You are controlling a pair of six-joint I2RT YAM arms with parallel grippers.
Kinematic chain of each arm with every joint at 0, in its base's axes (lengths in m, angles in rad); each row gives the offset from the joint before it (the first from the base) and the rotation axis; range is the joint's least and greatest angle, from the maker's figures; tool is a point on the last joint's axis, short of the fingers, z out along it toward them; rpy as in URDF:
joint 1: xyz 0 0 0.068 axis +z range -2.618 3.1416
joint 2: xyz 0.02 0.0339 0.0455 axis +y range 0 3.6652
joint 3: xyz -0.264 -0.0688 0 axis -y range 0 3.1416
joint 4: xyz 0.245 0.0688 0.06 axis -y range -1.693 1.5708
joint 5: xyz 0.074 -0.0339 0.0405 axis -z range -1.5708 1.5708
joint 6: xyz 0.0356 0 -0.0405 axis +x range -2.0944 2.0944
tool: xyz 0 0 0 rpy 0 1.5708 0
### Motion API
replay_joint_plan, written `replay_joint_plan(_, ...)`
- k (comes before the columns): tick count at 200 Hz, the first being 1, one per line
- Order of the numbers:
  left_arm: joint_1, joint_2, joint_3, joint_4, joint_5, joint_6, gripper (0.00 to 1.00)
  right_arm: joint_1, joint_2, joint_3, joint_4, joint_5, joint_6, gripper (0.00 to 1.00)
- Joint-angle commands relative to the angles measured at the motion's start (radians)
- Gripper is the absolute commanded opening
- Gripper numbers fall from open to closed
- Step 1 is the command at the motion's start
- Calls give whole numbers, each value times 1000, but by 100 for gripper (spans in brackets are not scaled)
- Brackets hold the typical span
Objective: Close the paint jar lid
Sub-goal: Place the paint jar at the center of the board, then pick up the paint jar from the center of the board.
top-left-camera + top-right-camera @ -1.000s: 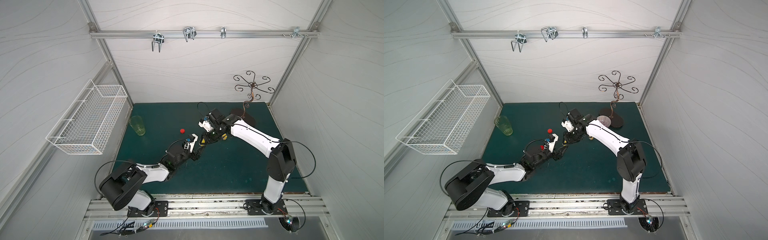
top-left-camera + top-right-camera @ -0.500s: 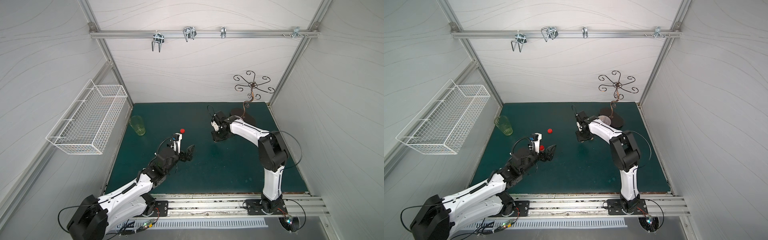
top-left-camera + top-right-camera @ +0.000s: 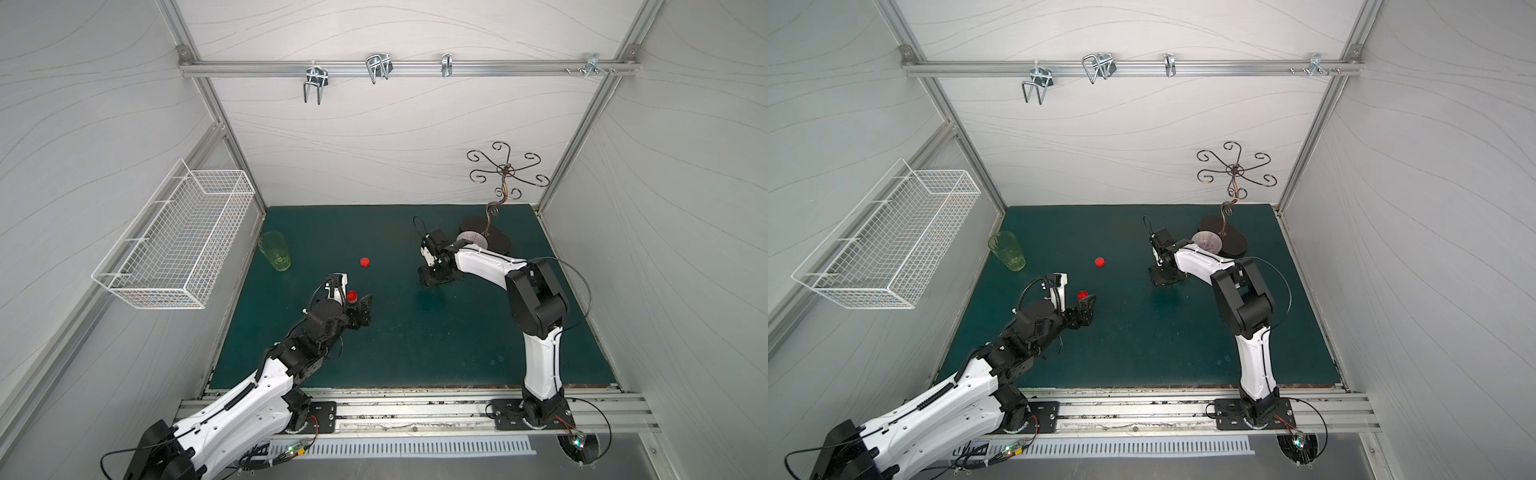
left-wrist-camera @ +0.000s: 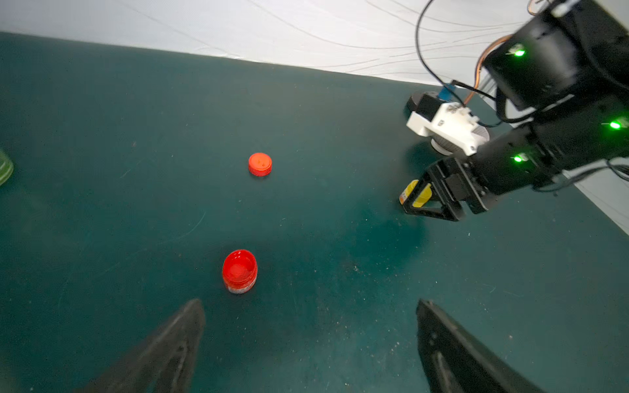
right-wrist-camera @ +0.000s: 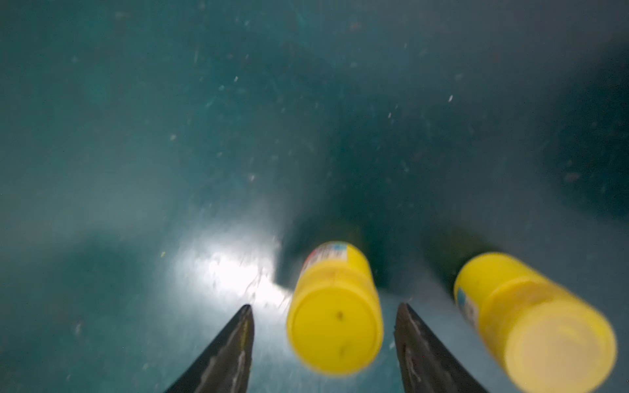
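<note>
Around the yellow jar (image 5: 335, 323), right tool (image 5: 325, 307) points down, jaws apart.

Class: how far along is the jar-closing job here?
Done: one yellow jar looks capped, free inside the open right gripper. In hand: nothing; the left gripper is open too. Left: the red jar stands uncapped, its red lid apart on the mat.
</note>
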Motion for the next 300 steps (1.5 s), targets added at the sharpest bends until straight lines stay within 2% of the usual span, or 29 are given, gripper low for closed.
replay_joint_plan(1, 93, 1, 89, -49, 7, -117, 100, 4, -147, -37, 54, -101, 25, 74)
replay_joint_plan(35, 284, 88, 194, -141, 74, -193, 100, 33, -284, -163, 212, -316, 12, 75)
replay_joint_plan(49, 361, 148, 232, -152, 132, -231, 100, 67, -274, -184, 281, -398, -4, 75)
replay_joint_plan(65, 401, 185, 270, -173, 126, -246, 100, 124, -218, -178, 351, -439, -18, 74)
replay_joint_plan(108, 407, 155, 267, -149, 122, -165, 100, 237, -8, -107, 562, -445, -18, 71)
replay_joint_plan(124, 408, 143, 236, -145, 56, -163, 100, 264, 50, -79, 610, -427, -26, 70)
replay_joint_plan(141, 408, 133, 217, -137, 40, -157, 100, 279, 104, -45, 635, -422, -31, 70)
replay_joint_plan(228, 408, 115, 212, -137, 40, -153, 100, 346, 252, 119, 586, -233, -128, 65)
replay_joint_plan(300, 408, 99, 217, -145, 43, -144, 100, 368, 314, 198, 560, -200, -150, 62)
